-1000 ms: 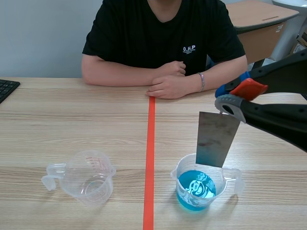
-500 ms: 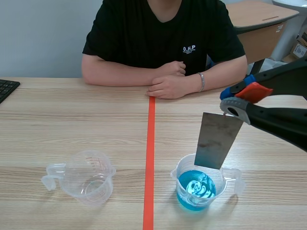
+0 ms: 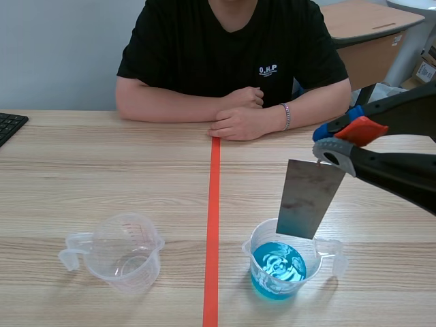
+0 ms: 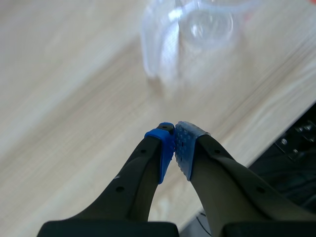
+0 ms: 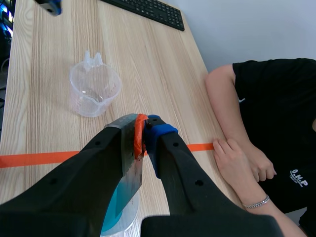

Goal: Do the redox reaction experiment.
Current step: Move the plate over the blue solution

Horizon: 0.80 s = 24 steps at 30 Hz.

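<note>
My right gripper (image 3: 334,146) is shut on the top edge of a thin grey metal sheet (image 3: 308,199), which hangs tilted over a clear measuring cup of blue liquid (image 3: 283,269). The sheet's lower edge is level with the cup's rim, above the liquid. In the right wrist view the sheet (image 5: 129,168) hangs from the right gripper (image 5: 144,138) over the blue cup (image 5: 118,217). An empty clear measuring cup (image 3: 126,251) stands left of the orange line. My left gripper (image 4: 173,148) is shut on nothing, above the table, with the empty cup (image 4: 192,34) ahead of it.
A person sits across the table with folded hands (image 3: 238,116) resting near the far end of the orange tape line. A black keyboard (image 3: 10,126) lies at the far left edge. The empty cup (image 5: 95,89) shows ahead of the right gripper.
The right gripper and the metal sheet have shifted slightly right and stayed over the blue cup. The pattern on the liquid's surface has changed.
</note>
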### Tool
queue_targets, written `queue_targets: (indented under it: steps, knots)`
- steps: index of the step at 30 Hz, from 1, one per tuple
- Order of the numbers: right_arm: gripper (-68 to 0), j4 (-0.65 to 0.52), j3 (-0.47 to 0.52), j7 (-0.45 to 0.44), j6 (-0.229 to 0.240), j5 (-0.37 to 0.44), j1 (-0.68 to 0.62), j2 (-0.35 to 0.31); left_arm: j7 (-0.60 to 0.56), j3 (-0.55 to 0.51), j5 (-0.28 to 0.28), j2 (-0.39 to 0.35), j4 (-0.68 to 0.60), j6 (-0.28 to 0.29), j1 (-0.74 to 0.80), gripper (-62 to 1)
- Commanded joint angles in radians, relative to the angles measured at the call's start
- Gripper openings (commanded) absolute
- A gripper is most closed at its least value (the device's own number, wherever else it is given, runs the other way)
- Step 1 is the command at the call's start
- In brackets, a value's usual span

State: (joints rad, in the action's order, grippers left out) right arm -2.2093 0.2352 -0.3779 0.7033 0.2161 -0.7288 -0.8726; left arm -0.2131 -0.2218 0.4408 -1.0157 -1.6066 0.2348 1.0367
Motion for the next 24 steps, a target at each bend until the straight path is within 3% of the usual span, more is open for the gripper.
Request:
queue_targets:
  steps: [1,5,9,15,24]
  knots:
    - [-66.0,-0.003,0.0,-0.018,-0.007,0.011,0.011,-0.005,-0.036,-0.001,0.026,-0.038,-0.027,0.007,-0.023,-56.5]
    - [-66.0,-0.003,0.0,-0.018,-0.007,0.011,0.011,-0.005,-0.087,-0.001,0.075,-0.137,-0.066,0.055,-0.06,-56.4]
    - [-66.0,-0.003,0.0,-0.018,-0.007,0.011,0.011,-0.005,-0.155,-0.001,0.08,-0.206,-0.136,0.087,-0.06,-56.4]
    - [-66.0,-0.003,0.0,-0.018,-0.007,0.011,0.011,-0.005,-0.161,0.003,0.105,-0.274,-0.271,0.085,-0.059,-56.5]
    - [-66.0,-0.003,0.0,-0.018,-0.007,0.011,0.011,-0.005,-0.164,0.074,0.165,-0.32,-0.352,0.016,-0.122,-56.4]
